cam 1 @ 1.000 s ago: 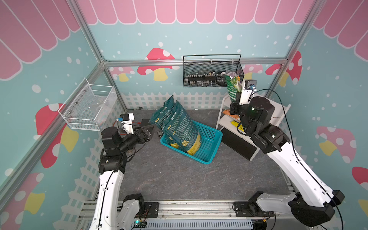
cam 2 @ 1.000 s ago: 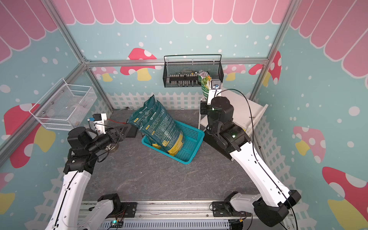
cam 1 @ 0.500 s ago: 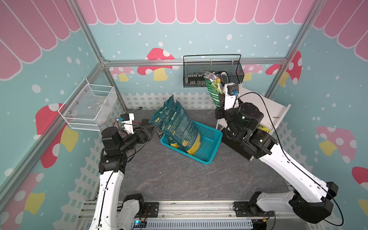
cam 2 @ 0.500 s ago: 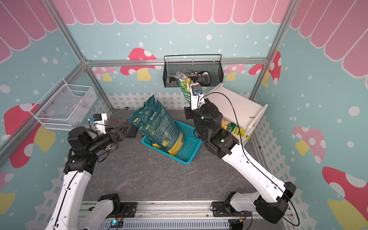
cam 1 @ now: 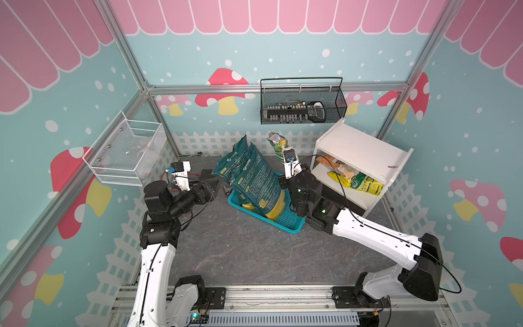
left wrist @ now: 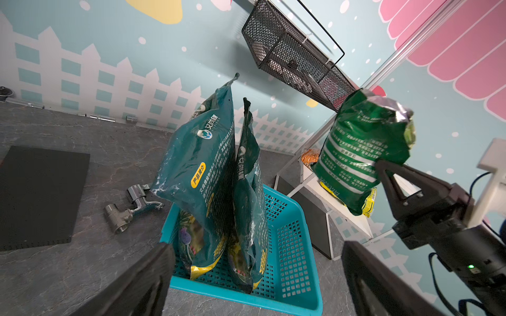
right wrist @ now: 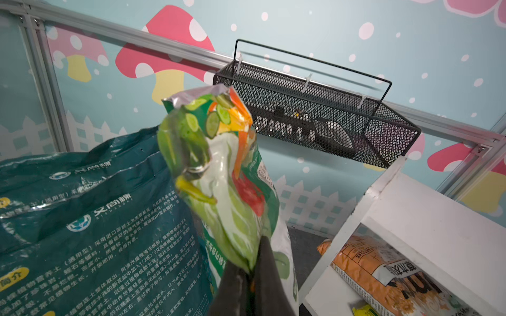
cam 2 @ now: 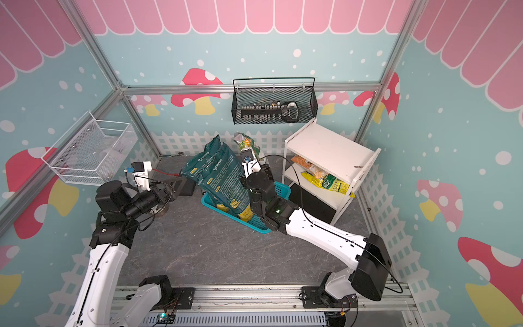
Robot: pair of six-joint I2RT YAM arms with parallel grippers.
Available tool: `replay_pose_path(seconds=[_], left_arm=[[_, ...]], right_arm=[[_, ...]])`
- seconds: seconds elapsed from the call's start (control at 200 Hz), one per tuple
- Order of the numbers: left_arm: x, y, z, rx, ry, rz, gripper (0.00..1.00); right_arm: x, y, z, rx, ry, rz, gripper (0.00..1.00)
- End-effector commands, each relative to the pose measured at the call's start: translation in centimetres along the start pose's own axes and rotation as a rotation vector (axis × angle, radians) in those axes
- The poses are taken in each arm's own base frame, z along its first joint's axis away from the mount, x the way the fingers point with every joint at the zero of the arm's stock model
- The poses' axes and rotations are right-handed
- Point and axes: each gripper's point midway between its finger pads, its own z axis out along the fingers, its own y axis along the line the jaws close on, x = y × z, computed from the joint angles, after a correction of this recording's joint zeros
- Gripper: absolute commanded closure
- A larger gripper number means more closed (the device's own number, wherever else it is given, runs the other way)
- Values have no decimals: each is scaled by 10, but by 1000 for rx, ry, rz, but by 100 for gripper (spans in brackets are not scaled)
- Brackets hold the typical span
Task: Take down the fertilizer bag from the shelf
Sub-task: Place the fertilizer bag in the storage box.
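The fertilizer bag (cam 1: 278, 143) (cam 2: 244, 142), green with a vegetable print, hangs upright in the air off the white shelf (cam 1: 359, 147) (cam 2: 325, 141). My right gripper (right wrist: 250, 273) is shut on its side edge, as the left wrist view also shows on the bag (left wrist: 358, 147). The bag floats between the shelf's left side and two tall dark teal bags (cam 1: 252, 175) standing in a teal basket (cam 1: 285, 226). My left gripper (left wrist: 257, 247) (cam 1: 210, 185) is open and holds nothing, on the left of the basket, facing it.
An orange bag (cam 1: 336, 165) and a yellow-green bag (cam 1: 362, 182) lie on the shelf's lower tier. A black wire basket (cam 1: 302, 104) hangs on the back wall and a white mesh basket (cam 1: 127, 153) on the left wall. A metal pipe fitting (left wrist: 128, 208) and a black pad (left wrist: 38, 197) lie on the floor.
My right arm has carried the fertilizer bag from over the shelf leftward and downward, to beside the teal bags. The left arm has stayed put.
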Motion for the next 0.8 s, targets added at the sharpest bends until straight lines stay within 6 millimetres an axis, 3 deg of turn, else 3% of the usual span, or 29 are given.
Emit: replay_pose_path(seconds=[0.0,0.21,0.34,0.445,0.63,0.791], left_arm=[[-11,-12,-6,7,-25,48,1],[-10,-10,-5,4,-23,45,1],[-10,-11,-5,8,-23,47,1],[-10,-11,-5,8,-23,47,0],[-10,-11,-5,8,-22,46,1],[-10,-11,-5,8,-20,43,0]], right_arm=[[-36,-28,-9,65,-114,190,100],[3,-13,-2,66,-44,220,100],[43,-13,4,147,22,214,100],[68,-2,12,162,57,186,100],[90,32,26,81,105,165,100],[105,37,34,126,138,142,100]])
